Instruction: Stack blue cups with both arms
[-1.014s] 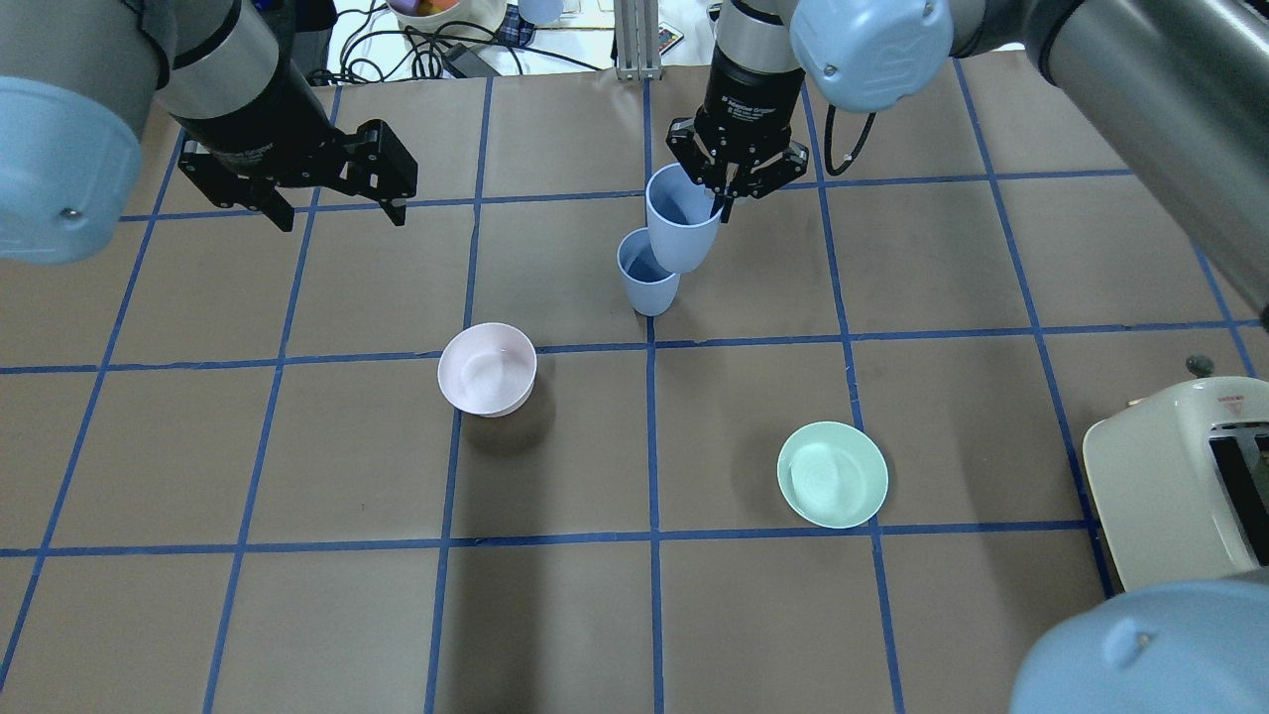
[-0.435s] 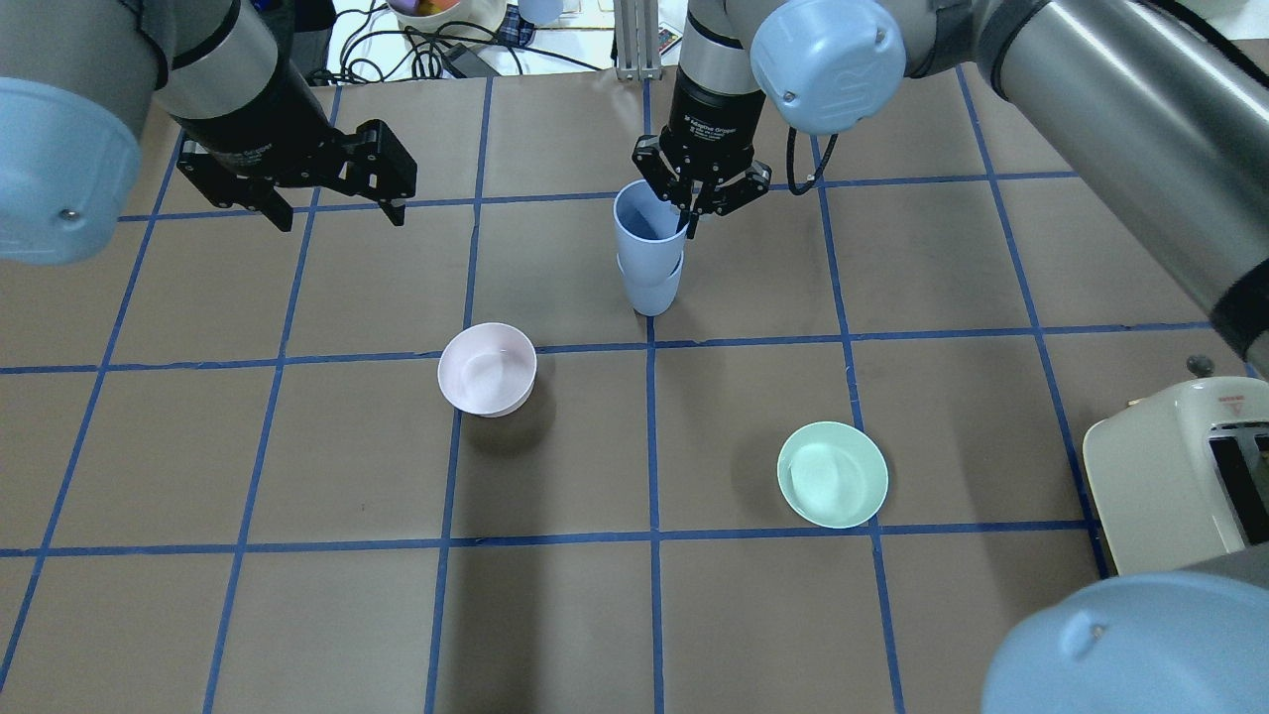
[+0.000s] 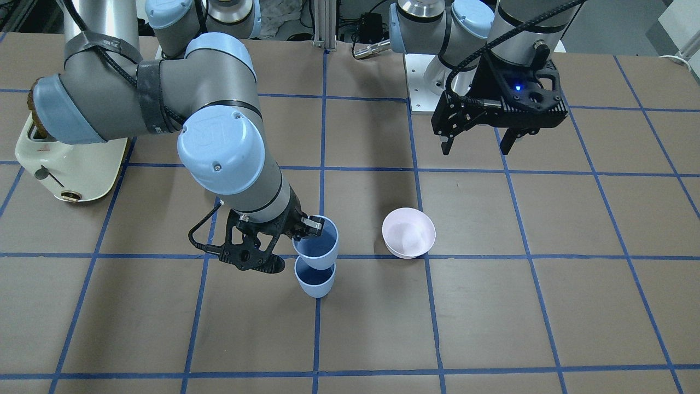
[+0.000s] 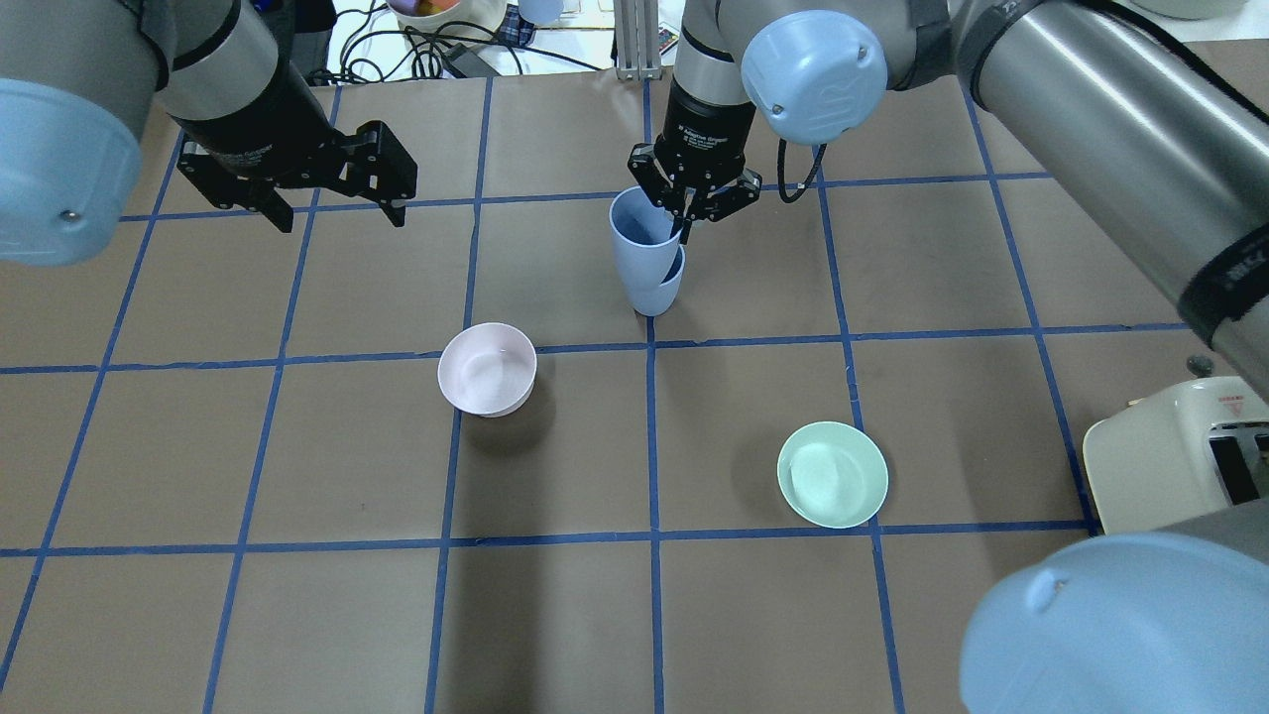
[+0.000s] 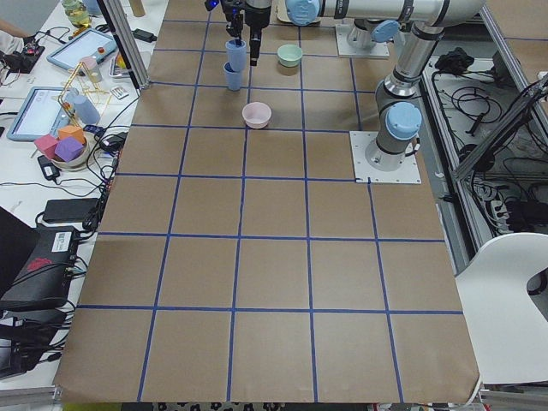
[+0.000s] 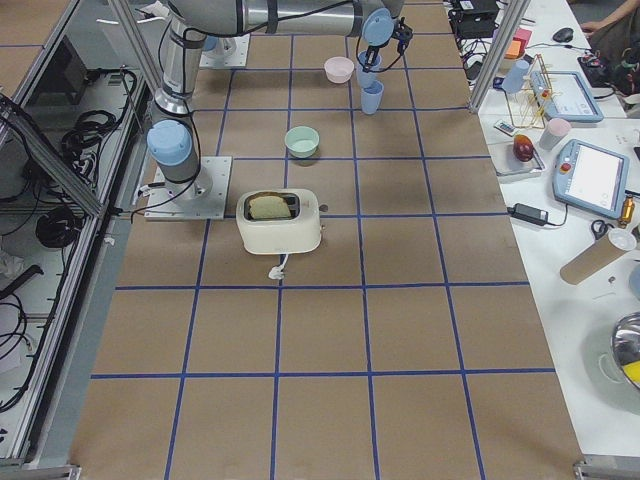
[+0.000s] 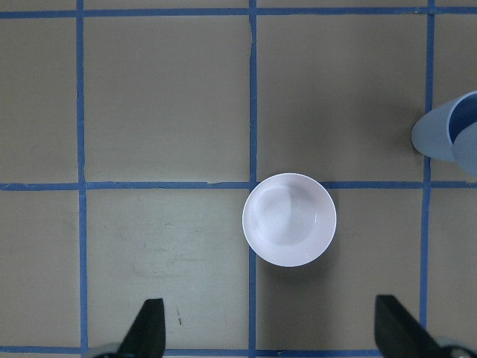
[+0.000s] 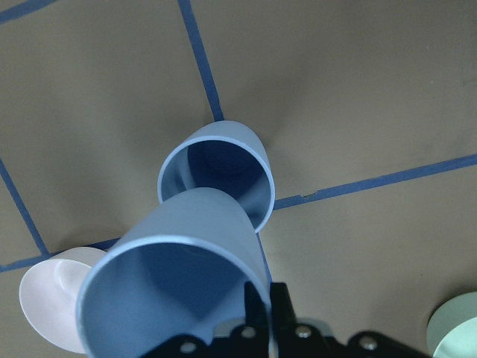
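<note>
One blue cup [image 4: 660,294] stands upright on the table near the middle. My right gripper [image 4: 684,206] is shut on the rim of the second blue cup [image 4: 637,238] and holds it tilted, with its base at the mouth of the standing cup. The front view shows the held cup [image 3: 316,244] over the standing cup [image 3: 315,283]. The right wrist view shows the held cup [image 8: 171,291] overlapping the rim of the lower cup [image 8: 223,168]. My left gripper [image 4: 339,211] is open and empty, hovering far to the left; its fingertips [image 7: 147,330] frame the pink bowl.
A pale pink bowl [image 4: 487,369] sits to the near left of the cups, below the left gripper [image 7: 289,219]. A mint-green bowl [image 4: 832,474] sits to the near right. A cream toaster [image 4: 1180,476] stands on the right part of the table.
My right gripper has carried the held cup leftward and down, from beside the standing cup to right over its mouth. The left arm has not moved.
</note>
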